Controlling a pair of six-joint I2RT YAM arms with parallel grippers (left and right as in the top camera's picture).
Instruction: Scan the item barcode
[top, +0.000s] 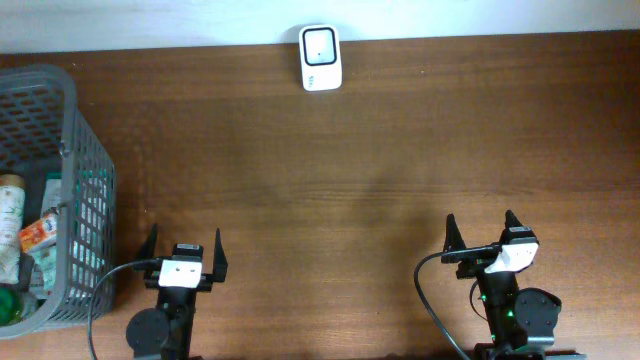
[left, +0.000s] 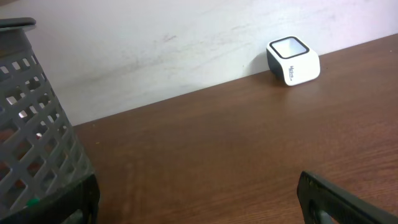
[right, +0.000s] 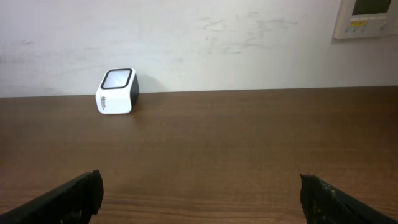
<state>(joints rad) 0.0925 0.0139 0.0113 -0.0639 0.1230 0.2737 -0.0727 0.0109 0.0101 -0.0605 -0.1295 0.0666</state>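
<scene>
On wood-grain table (top: 400, 150), boxy white scanner (top: 320, 58), grey lattice basket (top: 90, 190) w/ prob. packets (top: 40, 232); both jaws apart.

The left gripper (top: 185, 238) points forward, its 2 fingers spread wide with nothing between them. The right gripper (top: 481, 225), well apart from it, points forward too, fingers equally wide and empty.
</scene>
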